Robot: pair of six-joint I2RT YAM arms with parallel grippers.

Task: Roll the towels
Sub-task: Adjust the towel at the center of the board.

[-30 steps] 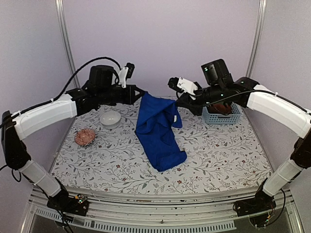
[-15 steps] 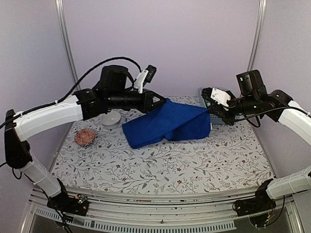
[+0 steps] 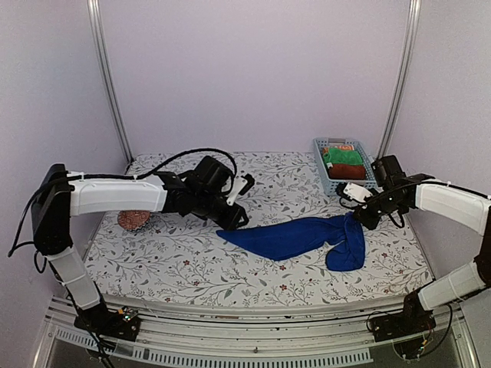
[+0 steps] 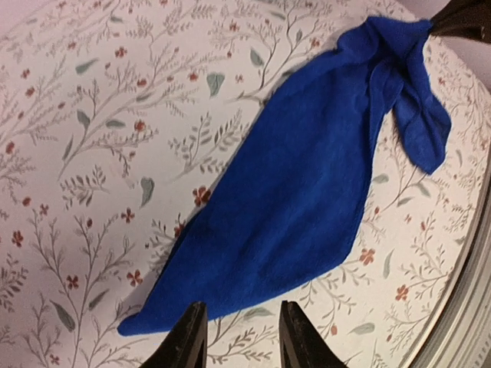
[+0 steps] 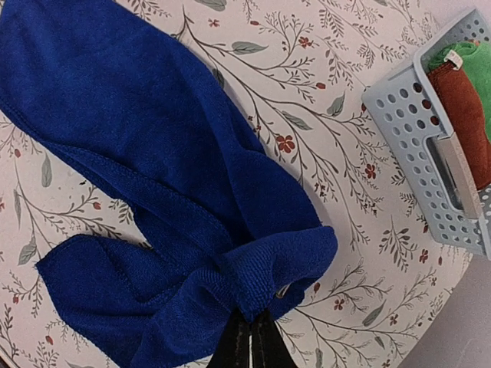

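Blue towel [image 3: 295, 236]: lies flat on the table [image 3: 192, 268], left of the basket [image 3: 337, 188] and on its near side, drawn out into one long narrow strip. Runs roughly left to right, long axis aimed from well left of the basket toward a spot just in front of its near wall. Runs out smooth and flat to a slanting edge at the end farthest from the basket. Bunches and folds over itself at the end closest to it.

Left gripper [image 4: 238, 330]: sits low at the strip's end away from the basket, jaws partly apart, nothing pinched between them. Faces along the strip toward the basket, with the towel's tip just ahead of the fingertips; touching or only close, cannot tell.

Right gripper [image 5: 250, 341]: sits close in front of the basket, clamped tight on the bunched corner of the blue towel, cloth wrapped round the fingertips.

Inside the basket: red towel [image 5: 460, 107], folded beside a green cloth [image 5: 476, 61].

By the look of it, spreading nearly done and rolling not yet begun. Hinges on that long axis: calls for rolling along it, from one short end toward the other. Favours the left gripper, nearer the free tip and already in line. On the basket side, probably calls first for a release and a smoothing of the bunched end.
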